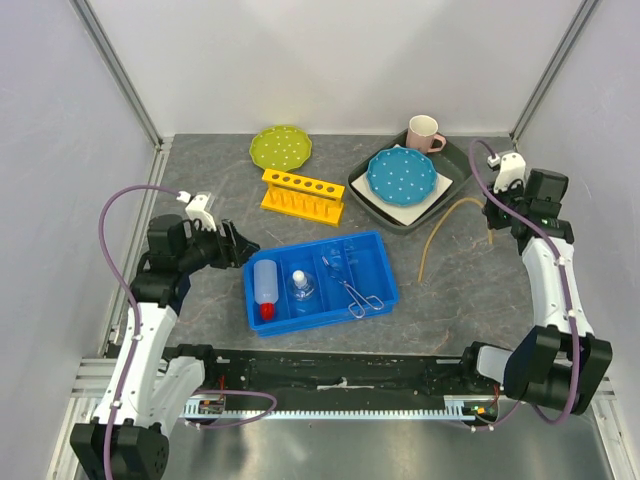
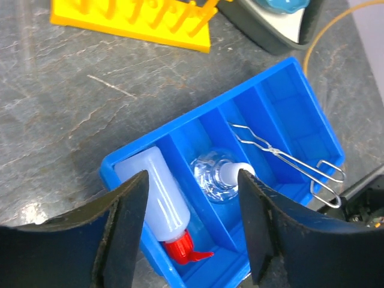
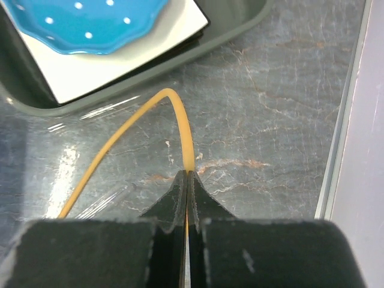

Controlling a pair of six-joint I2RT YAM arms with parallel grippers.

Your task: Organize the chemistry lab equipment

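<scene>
A grey stone-look bench (image 1: 200, 190) sits inside white walls, with a blue tray (image 1: 388, 262) near the middle of its front edge and a grey tray (image 1: 362, 190) towards the back right corner. In the blue tray the squeeze bottle (image 1: 265, 288) lies in the leftmost compartment, the flask (image 1: 301, 288) in the next, and the tongs (image 1: 352, 288) further right. The left gripper (image 2: 192, 177) hangs spread above the bottle end, holding nothing. The right gripper (image 3: 187, 180), fingers pressed together, pinches a point near one end of the tan rubber tubing (image 3: 186, 141), which trails across the bare bench between the two trays. To do this well, I judge it should lift high enough for the slack to clear the grey tray's corner, carry it to the blue tray's right end, and lower slowly so the length folds in rather than springing over the wall. From above, the right fingers are hidden behind the wrist. Whether the tongs cross a divider is unclear, as is a pale streak beside the tubing.
</scene>
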